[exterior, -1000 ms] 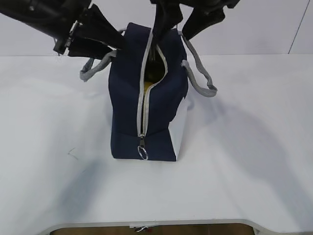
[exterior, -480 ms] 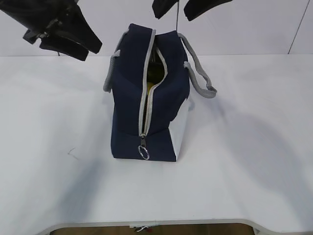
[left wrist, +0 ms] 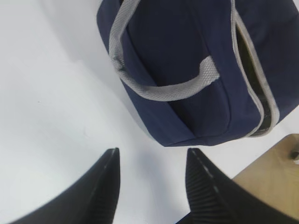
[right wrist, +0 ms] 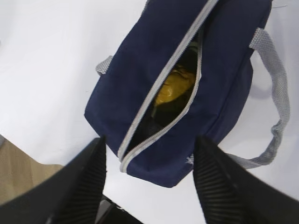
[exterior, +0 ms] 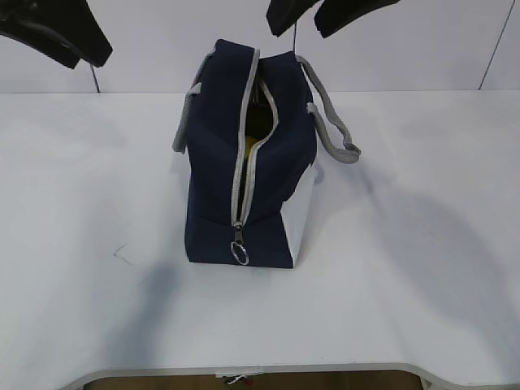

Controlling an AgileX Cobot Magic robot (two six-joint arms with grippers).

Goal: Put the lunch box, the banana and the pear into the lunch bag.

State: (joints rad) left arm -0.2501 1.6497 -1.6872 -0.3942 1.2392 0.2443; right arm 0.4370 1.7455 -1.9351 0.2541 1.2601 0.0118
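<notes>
The navy lunch bag [exterior: 215, 162] stands upright mid-table, its grey zipper partly open along the top. Through the gap a yellow fruit [right wrist: 175, 86] shows inside; I cannot tell whether it is the banana or the pear. The lunch box is hidden. My left gripper [exterior: 85, 55] hangs high to the left of the bag, open and empty, looking down on the lunch bag [left wrist: 187, 70] from its handle side. My right gripper [exterior: 299, 31] hovers above the bag's top, open and empty, with the lunch bag [right wrist: 224, 70] below its fingers [right wrist: 212, 177].
Grey webbing handles droop on both sides of the bag, left [exterior: 185, 122] and right [exterior: 333, 122]. The ring pull [exterior: 238, 253] hangs at the bag's near end. The white table's front edge [exterior: 260, 370] is close below, and a small scratch [exterior: 120, 253] marks the table at left.
Both grippers rose away from the bag. The right one left the zipper opening. The left one drew back to the left, and the left handle dropped against the bag's side.
</notes>
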